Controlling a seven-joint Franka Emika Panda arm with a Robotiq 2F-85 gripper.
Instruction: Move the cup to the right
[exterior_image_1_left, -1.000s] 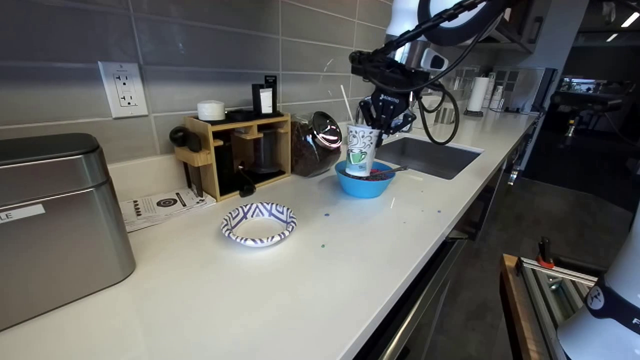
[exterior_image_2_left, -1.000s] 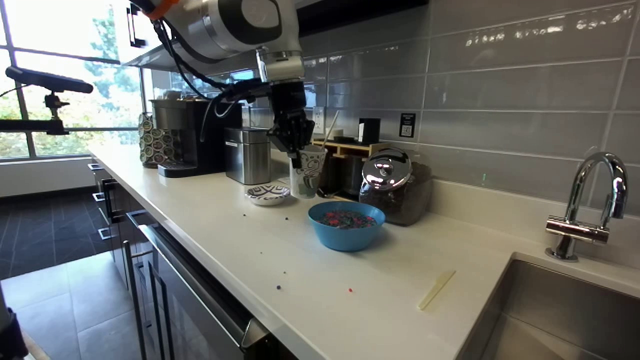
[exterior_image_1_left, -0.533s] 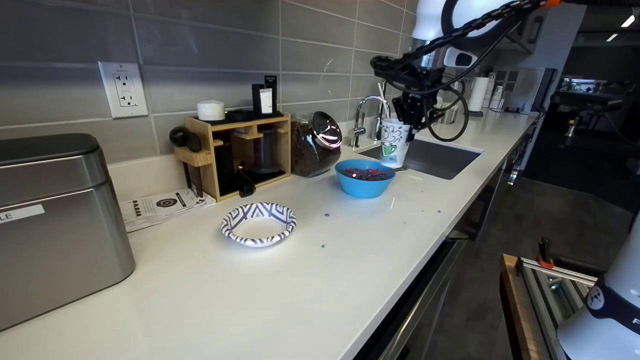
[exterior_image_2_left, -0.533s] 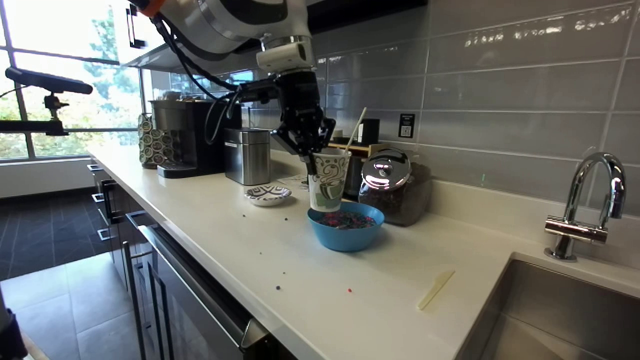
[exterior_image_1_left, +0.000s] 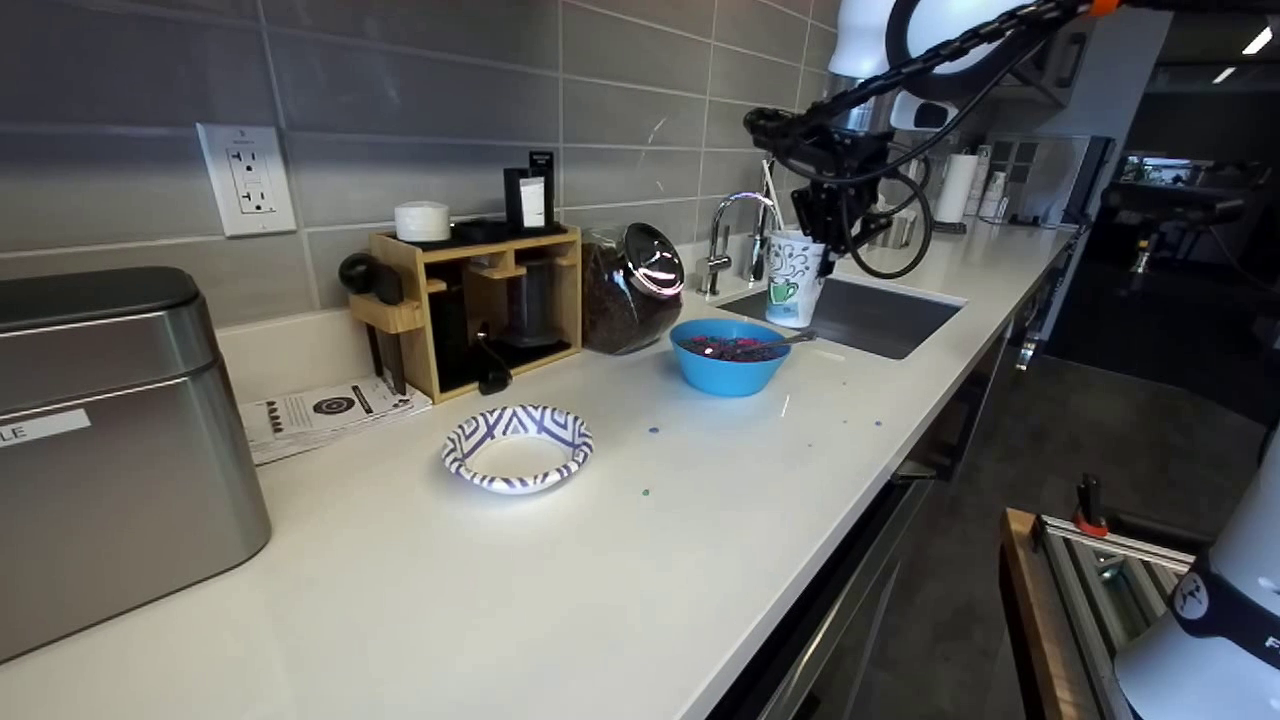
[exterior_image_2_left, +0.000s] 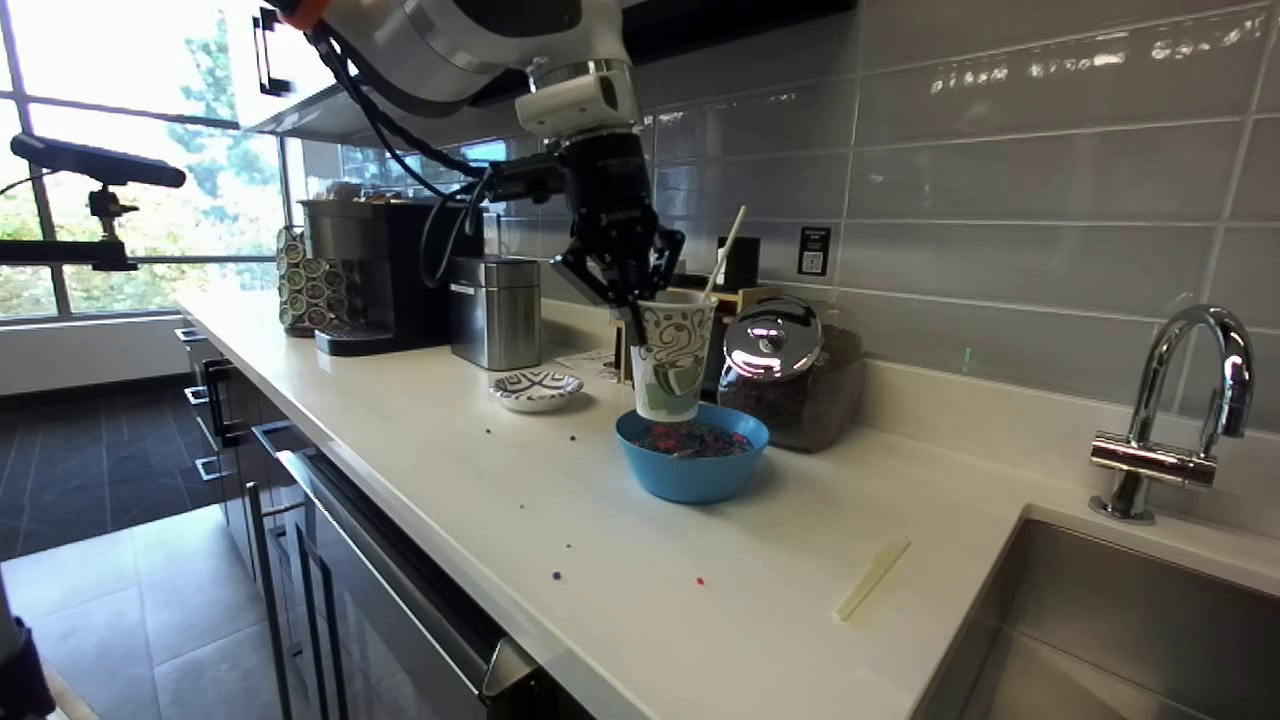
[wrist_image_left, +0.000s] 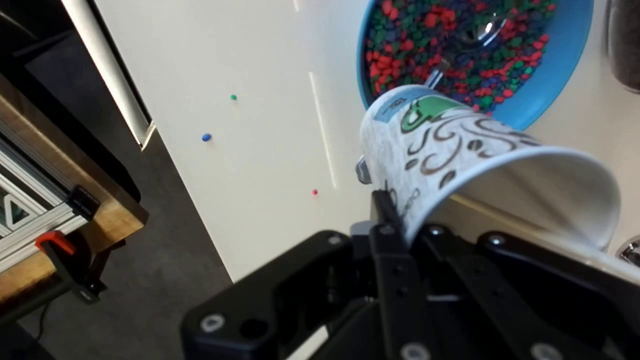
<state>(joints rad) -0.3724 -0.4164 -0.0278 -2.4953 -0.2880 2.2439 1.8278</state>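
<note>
The white cup (exterior_image_1_left: 793, 290) with a green mug print and swirls is held off the counter, roughly upright, with a pale stick (exterior_image_2_left: 730, 240) leaning out of it. My gripper (exterior_image_2_left: 637, 325) is shut on the cup's rim and wall; one finger lies outside and the other is partly hidden by the rim. In the wrist view the cup (wrist_image_left: 425, 130) covers part of the blue bowl (wrist_image_left: 555, 90). In the exterior views the cup is close to the bowl (exterior_image_1_left: 728, 376), toward its sink side; its exact height over the bowl's rim is hard to tell.
The blue bowl holds coloured bits and a spoon. A patterned dish (exterior_image_1_left: 517, 480), a glass jar (exterior_image_1_left: 625, 305), a wooden organizer (exterior_image_1_left: 500, 310) and a metal bin (exterior_image_1_left: 120, 460) stand along the counter. A plastic knife (exterior_image_2_left: 873, 580) lies near the sink (exterior_image_2_left: 1130, 620) and faucet (exterior_image_2_left: 1150, 450).
My gripper has carried the cup past the bowl toward the sink, to the right in both exterior views. In the last half second it moved only slightly. The bowl and dish stayed still.
</note>
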